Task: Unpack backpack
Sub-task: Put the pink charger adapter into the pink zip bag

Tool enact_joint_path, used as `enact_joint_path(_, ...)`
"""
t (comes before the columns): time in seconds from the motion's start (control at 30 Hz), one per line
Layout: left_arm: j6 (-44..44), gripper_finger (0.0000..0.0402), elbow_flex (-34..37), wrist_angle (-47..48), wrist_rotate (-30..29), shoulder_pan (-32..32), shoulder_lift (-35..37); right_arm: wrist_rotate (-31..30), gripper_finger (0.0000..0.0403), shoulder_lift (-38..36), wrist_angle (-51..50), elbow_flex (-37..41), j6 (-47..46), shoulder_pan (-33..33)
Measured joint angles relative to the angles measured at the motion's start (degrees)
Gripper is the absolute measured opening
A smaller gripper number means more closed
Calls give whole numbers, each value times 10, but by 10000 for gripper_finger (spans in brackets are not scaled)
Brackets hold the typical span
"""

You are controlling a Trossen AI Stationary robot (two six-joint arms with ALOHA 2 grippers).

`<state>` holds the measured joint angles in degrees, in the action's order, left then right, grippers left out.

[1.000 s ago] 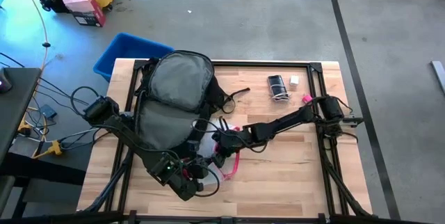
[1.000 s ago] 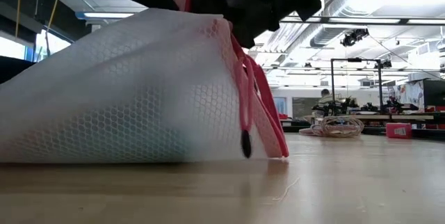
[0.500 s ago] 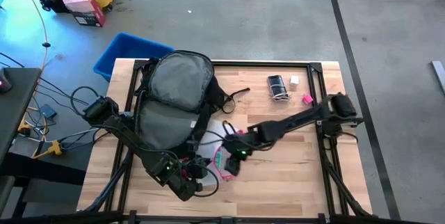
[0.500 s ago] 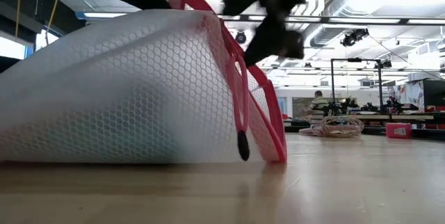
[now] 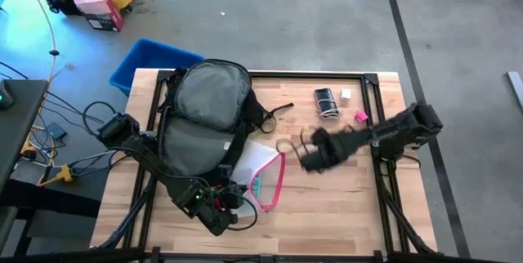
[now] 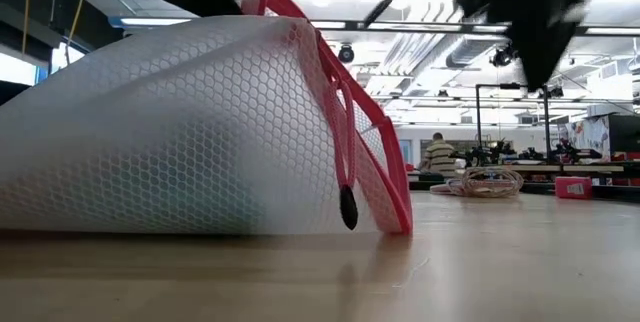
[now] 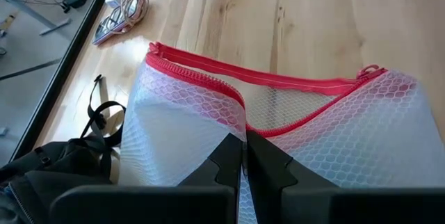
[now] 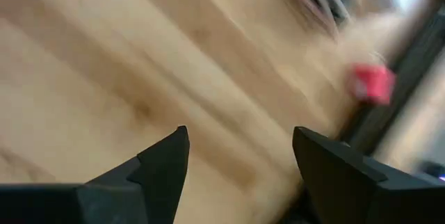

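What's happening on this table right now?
A robot is unpacking a backpack. A clear pink-edged pouch lies on the table just beside the backpack. The left gripper is shut on the pouch's near edge. The right gripper is open and empty, in the air over bare wood to the pouch's right. A coiled cable and two small items sit near the far edge.

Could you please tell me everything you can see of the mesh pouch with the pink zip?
The pouch is clear plastic with a white honeycomb mesh and a pink zip edging. It lies on the wooden table right beside the black backpack, at its lower right corner in the high view. The zip stands partly open, its dark pull hanging down. Something teal shows faintly inside. The left claw is shut on the pouch's wall near the zip; the right claw is open and well clear of it.
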<state>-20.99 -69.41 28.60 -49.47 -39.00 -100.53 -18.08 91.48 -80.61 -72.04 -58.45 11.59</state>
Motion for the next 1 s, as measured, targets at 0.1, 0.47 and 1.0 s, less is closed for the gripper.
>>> enact_joint_path(0.1, 0, 0, 0, 1, 2, 0, 0, -2, 243, -27, 46, 60, 75, -127)
enact_joint_path(0.47, 1, 0, 0, 4, 6, 9, 0, -29, 243, -50, 56, 194, 253, -460)
enact_joint_path(1.0, 22, 0, 0, 2, 42, 38, 0, -4, 242, -49, 227, 298, 373, -574)
